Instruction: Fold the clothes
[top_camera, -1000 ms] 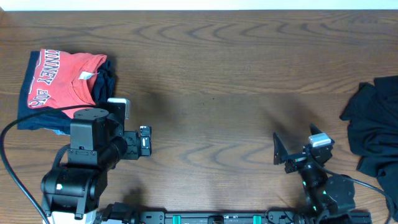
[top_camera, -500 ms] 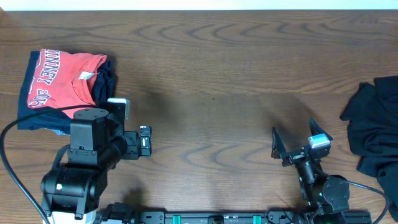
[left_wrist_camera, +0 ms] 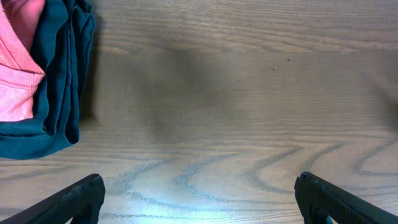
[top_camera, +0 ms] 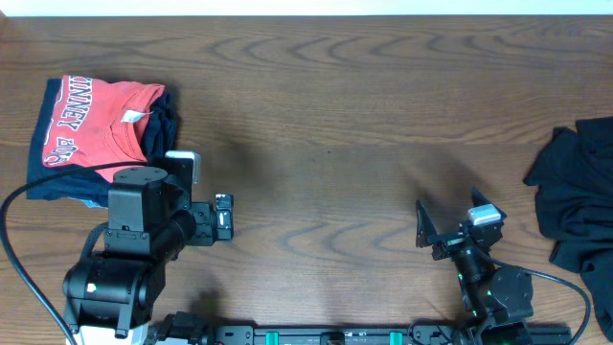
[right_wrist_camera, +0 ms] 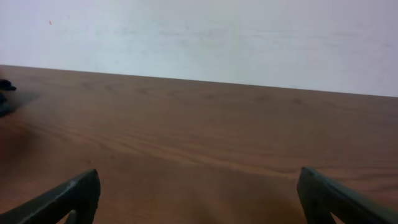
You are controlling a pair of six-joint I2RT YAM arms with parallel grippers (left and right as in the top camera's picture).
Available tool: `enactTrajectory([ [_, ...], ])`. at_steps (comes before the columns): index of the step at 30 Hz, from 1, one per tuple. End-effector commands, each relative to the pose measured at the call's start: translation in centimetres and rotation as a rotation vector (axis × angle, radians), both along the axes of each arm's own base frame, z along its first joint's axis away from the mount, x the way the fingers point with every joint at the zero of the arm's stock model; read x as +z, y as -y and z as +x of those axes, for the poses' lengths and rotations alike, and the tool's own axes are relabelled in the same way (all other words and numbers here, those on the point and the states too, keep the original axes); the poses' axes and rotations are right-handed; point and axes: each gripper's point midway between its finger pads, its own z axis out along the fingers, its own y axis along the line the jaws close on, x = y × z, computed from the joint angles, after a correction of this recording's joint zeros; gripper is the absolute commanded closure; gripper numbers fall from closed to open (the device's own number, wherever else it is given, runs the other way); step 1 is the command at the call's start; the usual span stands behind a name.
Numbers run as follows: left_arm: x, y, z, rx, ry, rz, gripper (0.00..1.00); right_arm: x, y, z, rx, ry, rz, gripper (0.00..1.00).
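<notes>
Overhead view: a folded red T-shirt point(top_camera: 91, 120) tops the navy pile point(top_camera: 57, 187) at upper left of the desk point(top_camera: 335, 105). A crumpled black garment point(top_camera: 579, 196) at the right edge is not yet folded. The left end effector point(left_wrist_camera: 199, 196) and the right end effector point(top_camera: 450, 222) are both open and hold nothing.

The red shirt point(top_camera: 96, 120) bears white lettering that reads roughly "…NNEY", beside digits about as large.
</notes>
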Motion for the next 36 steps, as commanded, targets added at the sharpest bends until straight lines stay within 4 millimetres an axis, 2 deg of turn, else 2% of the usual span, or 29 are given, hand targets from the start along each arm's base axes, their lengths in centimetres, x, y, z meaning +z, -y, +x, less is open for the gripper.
enactTrajectory([
  [1, 0.8, 0.0, 0.2, -0.009, 0.024, 0.012, 0.02, -0.1, 0.1, 0.0, -0.004, 0.001, -0.015, 0.01],
  [22, 0.9, 0.0, 0.0, -0.009, 0.03, 0.012, 0.02, -0.1, 0.1, 0.0, -0.004, 0.001, -0.015, 0.01],
  [24, 1.3, -0.5, -0.3, 0.006, 0.053, 0.026, 0.02, -0.1, 0.1, 0.0, -0.005, 0.001, -0.015, 0.01],
  [29, 3.0, -2.7, -0.3, 0.1, 0.236, 0.095, 0.02, -0.1, 0.1, 0.0, -0.004, 0.001, -0.015, 0.01],
  [33, 3.7, -2.8, 0.6, 0.12, 0.455, 0.06, 0.02, -0.1, 0.1, 0.0, -0.004, 0.001, -0.015, 0.01],
  [36, 3.2, -2.7, 1.2, 0.11, 0.599, 0.059, 0.02, -0.1, 0.1, 0.0, -0.004, 0.001, -0.015, 0.01],
])
